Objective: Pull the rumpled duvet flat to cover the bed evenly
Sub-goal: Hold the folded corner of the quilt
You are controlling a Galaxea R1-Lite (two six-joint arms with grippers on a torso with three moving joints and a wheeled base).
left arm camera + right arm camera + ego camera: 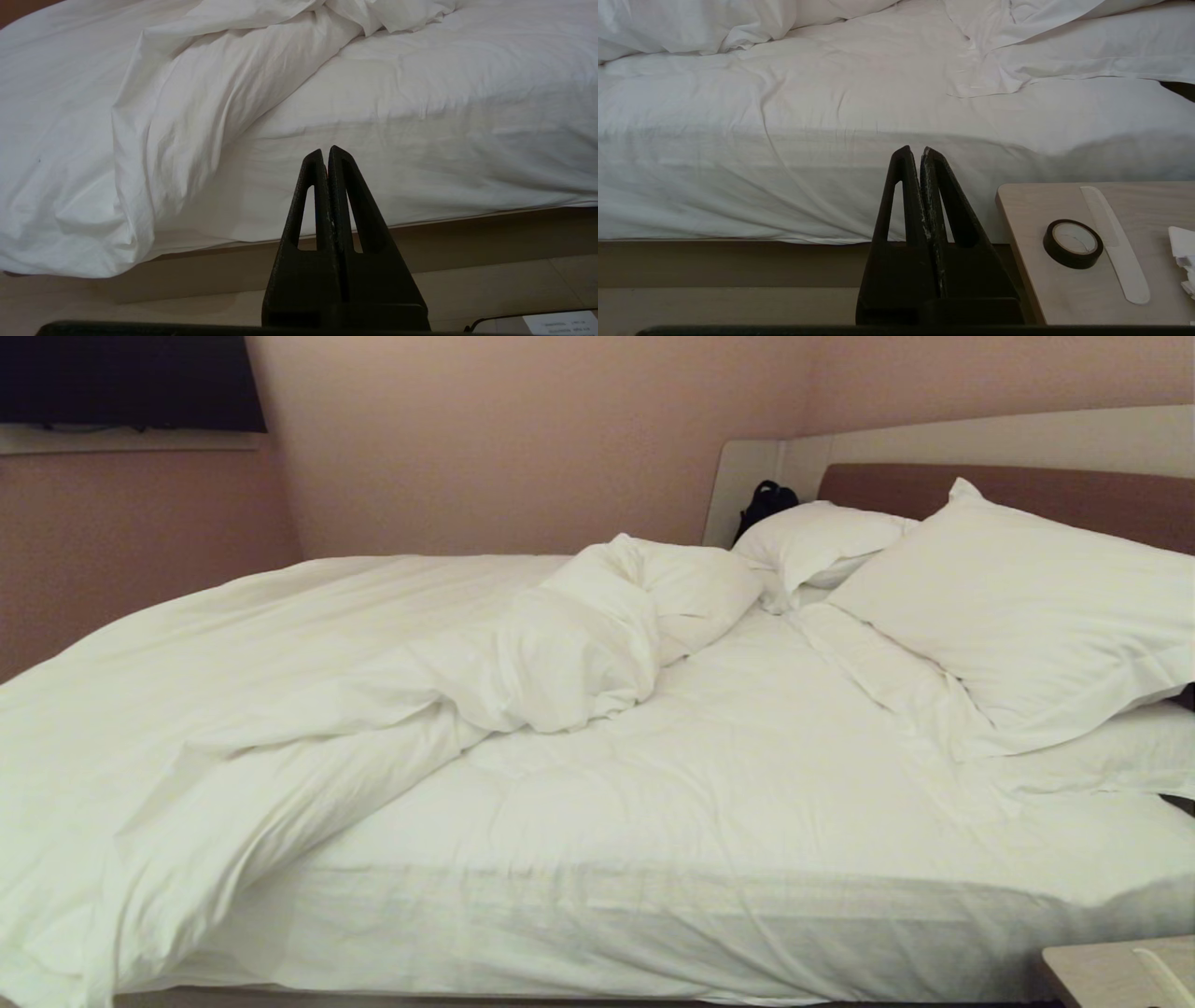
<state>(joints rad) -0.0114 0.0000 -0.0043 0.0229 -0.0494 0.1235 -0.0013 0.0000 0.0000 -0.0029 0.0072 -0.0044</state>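
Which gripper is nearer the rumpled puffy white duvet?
Left. The left gripper, shut, faces the bed side just beside the duvet overhang. The right gripper, shut, faces bare sheet near the nightstand.

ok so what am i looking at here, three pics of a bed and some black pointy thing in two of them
These are three cameras on one robot that stands beside a bed. The wide picture comes from its head. It shows a white duvet bunched toward the robot's left side, bare sheet in the middle, and pillows by the headboard.

The other two pictures come from cameras on the robot's wrists. The black pointed shape in each is that arm's pincer: the left pincer and the right pincer. Both are shut and hold nothing, hanging short of the mattress side.

The right wrist picture also shows a small bedside table with a roll of black tape and a pale comb.
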